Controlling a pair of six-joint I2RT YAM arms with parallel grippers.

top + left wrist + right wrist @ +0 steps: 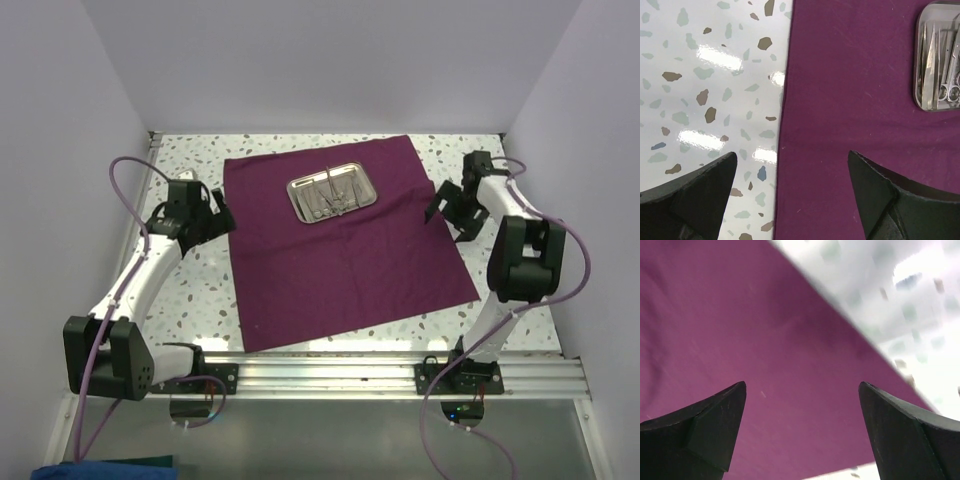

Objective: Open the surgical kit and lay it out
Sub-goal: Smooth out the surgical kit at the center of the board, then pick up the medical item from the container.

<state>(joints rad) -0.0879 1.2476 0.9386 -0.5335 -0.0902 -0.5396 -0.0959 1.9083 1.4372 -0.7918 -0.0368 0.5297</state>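
The dark purple-maroon cloth wrap (340, 250) lies spread flat on the speckled table. A small shiny steel tray (332, 194) sits on its far half, with several thin silver instruments (330, 198) inside. The tray also shows at the top right of the left wrist view (940, 75). My left gripper (222, 212) is open and empty over the cloth's left edge (782, 140). My right gripper (447, 212) is open and empty just above the cloth's right edge (790, 350).
The speckled table (190, 290) borders the cloth on all sides. White walls enclose the left, back and right. A metal rail (400, 375) with the arm bases runs along the near edge.
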